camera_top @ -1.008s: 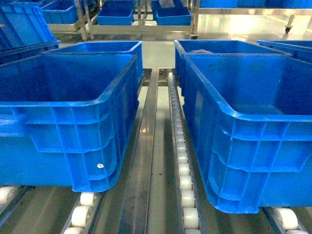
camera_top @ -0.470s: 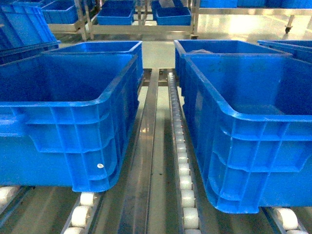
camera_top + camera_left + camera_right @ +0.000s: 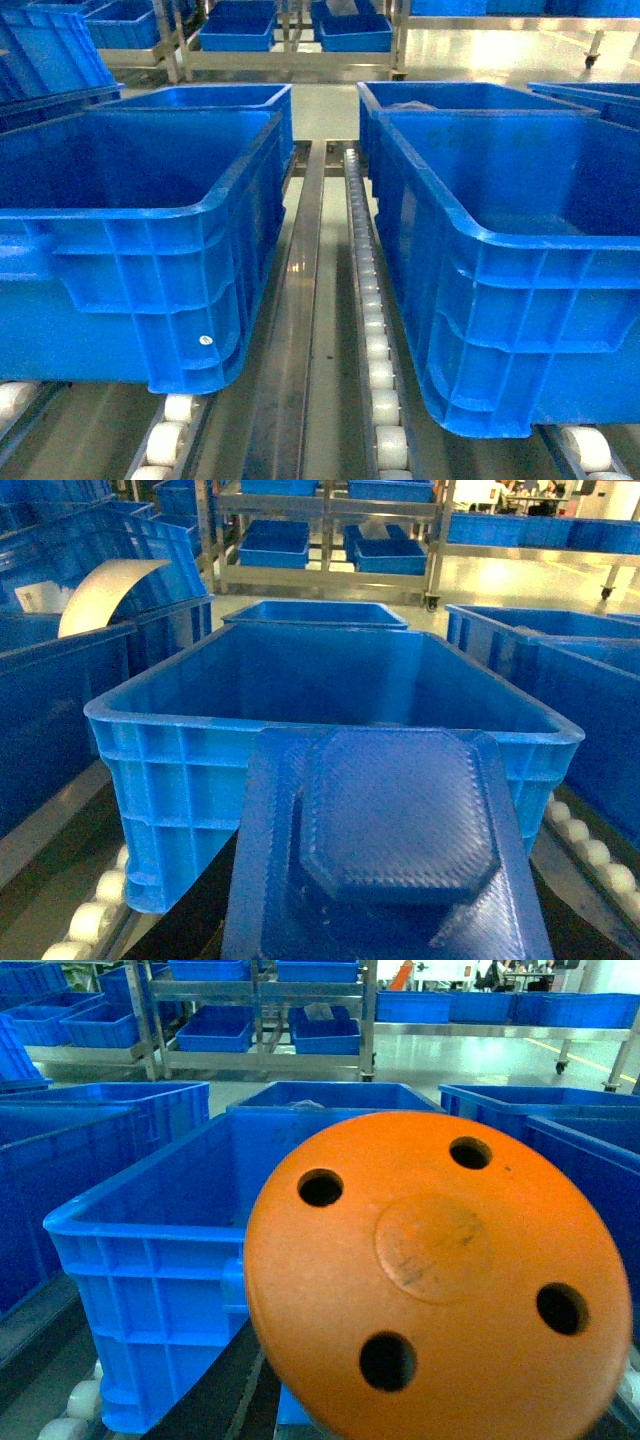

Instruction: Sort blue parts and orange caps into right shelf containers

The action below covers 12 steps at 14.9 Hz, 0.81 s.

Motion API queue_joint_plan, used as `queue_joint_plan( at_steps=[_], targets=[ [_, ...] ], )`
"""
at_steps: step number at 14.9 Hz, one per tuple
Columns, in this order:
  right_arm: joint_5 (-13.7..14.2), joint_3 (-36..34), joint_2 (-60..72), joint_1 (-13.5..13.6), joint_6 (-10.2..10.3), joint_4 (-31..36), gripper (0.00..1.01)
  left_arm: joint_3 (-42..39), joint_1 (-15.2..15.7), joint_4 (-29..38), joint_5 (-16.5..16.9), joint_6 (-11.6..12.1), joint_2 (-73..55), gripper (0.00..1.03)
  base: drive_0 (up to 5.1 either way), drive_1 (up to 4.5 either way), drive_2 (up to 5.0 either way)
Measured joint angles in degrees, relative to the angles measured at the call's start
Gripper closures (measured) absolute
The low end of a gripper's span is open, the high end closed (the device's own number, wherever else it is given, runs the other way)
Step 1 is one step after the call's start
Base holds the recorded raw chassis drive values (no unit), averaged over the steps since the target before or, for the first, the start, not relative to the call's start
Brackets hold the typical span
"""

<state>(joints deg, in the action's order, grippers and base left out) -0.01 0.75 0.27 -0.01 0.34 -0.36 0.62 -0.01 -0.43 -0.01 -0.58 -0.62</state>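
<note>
In the left wrist view a blue part (image 3: 395, 830), a flat ribbed plate with a raised octagonal boss, fills the lower frame and hides my left gripper's fingers. It hangs just short of the near rim of a deep blue crate (image 3: 180, 770). In the right wrist view an orange cap (image 3: 435, 1280), a round disc with several holes, covers my right gripper's fingers in front of another blue crate (image 3: 150, 1290). The head view shows two large shelf containers, one on the left (image 3: 130, 260) and one on the right (image 3: 520, 300), and neither gripper.
White roller tracks (image 3: 378, 350) and a metal rail (image 3: 300, 300) run between the two near crates. Two more blue crates (image 3: 215, 97) (image 3: 440, 95) stand behind them. Metal racks with smaller blue bins (image 3: 240, 30) stand across the aisle.
</note>
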Motion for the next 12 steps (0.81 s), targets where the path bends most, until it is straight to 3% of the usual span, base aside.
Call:
queue_joint_plan(
  at_steps=[11,12],
  targets=[
    [0.0,0.0,0.0,0.0,0.0,0.0,0.58,0.0,0.0,0.3,0.1,0.1,0.1,0.62,0.0,0.00,0.0],
    [0.5,-0.2,-0.3,0.2,-1.8,4.3,0.58,-0.1,0.3,7.9,2.4,0.9,-0.4,0.62,0.0,0.00,0.0]
  ],
)
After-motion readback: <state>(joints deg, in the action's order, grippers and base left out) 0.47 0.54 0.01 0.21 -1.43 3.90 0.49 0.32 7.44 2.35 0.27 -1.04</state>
